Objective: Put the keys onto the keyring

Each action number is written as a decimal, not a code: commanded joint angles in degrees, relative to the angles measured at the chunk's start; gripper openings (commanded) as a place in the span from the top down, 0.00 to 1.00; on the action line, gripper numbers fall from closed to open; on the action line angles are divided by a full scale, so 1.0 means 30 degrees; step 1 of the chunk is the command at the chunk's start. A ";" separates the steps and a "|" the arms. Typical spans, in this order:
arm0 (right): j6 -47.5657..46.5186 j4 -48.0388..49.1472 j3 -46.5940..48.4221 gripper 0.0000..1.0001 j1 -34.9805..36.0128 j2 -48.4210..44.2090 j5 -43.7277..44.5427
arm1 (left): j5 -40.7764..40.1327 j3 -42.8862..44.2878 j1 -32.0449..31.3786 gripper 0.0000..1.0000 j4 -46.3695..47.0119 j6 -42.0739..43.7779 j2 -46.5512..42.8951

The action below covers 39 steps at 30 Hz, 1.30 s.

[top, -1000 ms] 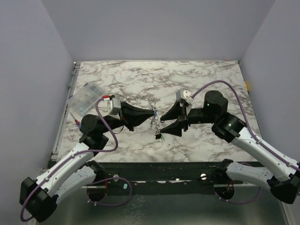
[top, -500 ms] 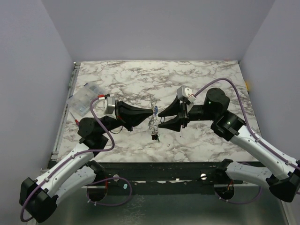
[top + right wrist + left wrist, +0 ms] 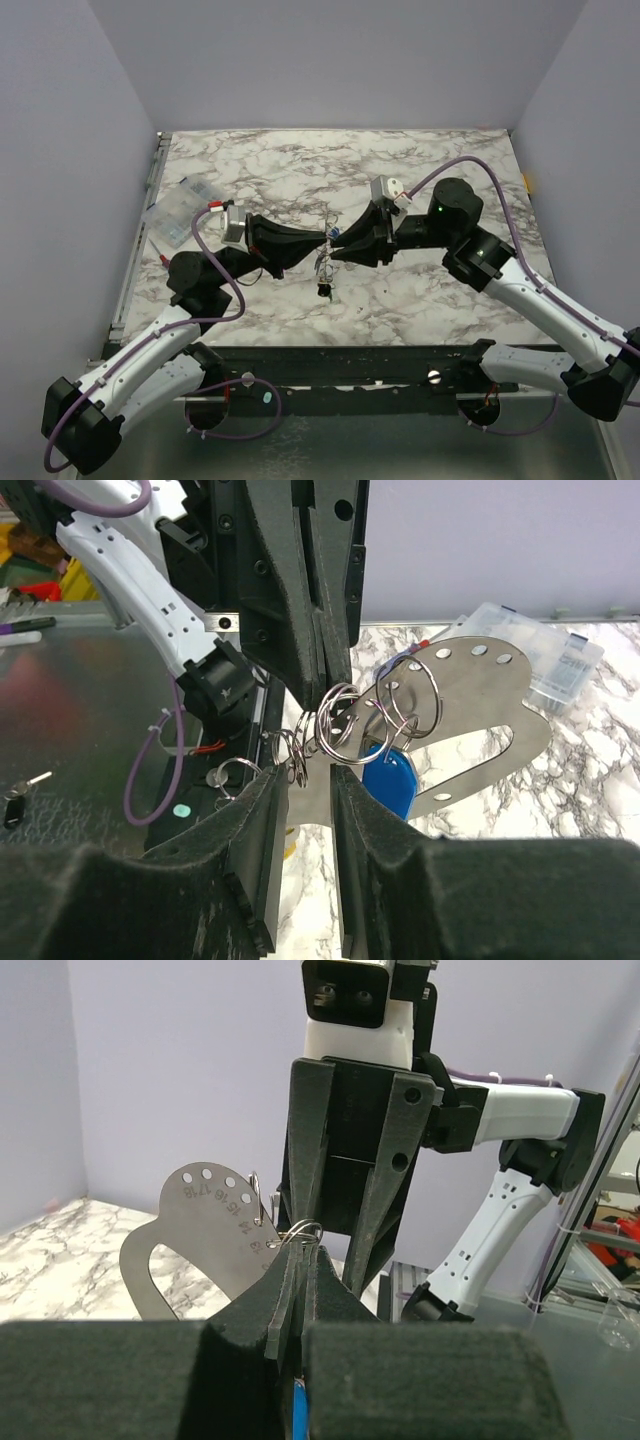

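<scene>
1. Now the left gripper (image 3: pixel 326 238), at 9 o'clock of the keyring (image 3: pixel 338 715), is clamped on it above the table (image 3: pixel 430 170).
2. Right gripper (image 3: pixel 308 780), at 3 o'clock, has its jaws narrowly apart, just beside it.
3. Blue-headed key (image 3: pixel 388 775) hangs below.

A flat silvery metal plate (image 3: pixel 200 1228) pierced with a curved row of small round holes bears stamped numbers beside them — 15, 16, 17 and 18 read plainly — no other text is legible.

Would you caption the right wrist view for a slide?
Left gripper pinches the keyring, hung with a blue key and metal plate; right gripper open below.
</scene>
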 commanded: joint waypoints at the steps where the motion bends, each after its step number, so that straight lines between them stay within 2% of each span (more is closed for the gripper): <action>1: 0.0032 0.0425 0.0599 0.70 -0.0063 0.0309 -0.0631 | -0.0822 -0.0123 -0.0054 1.00 0.1251 -0.0197 0.0036; 13: 0.0640 0.1582 0.0553 0.70 -0.0049 0.0488 -0.0866 | -0.1457 -0.0317 -0.0037 1.00 0.1427 -0.0314 0.0099; 23: 0.0684 0.1622 0.0743 0.99 -0.0078 0.1117 -0.1340 | -0.1846 -0.0489 -0.0038 1.00 0.1545 -0.0402 -0.0032; 33: -0.1527 -0.0975 0.1239 0.99 -0.0059 0.1126 -0.1324 | -0.5382 -0.0807 -0.0034 1.00 0.1208 -0.1442 0.0031; 39: -0.2737 -0.2267 0.1923 0.99 -0.0046 0.1544 -0.1279 | -0.6494 -0.1120 -0.0038 1.00 0.1026 -0.2035 0.0401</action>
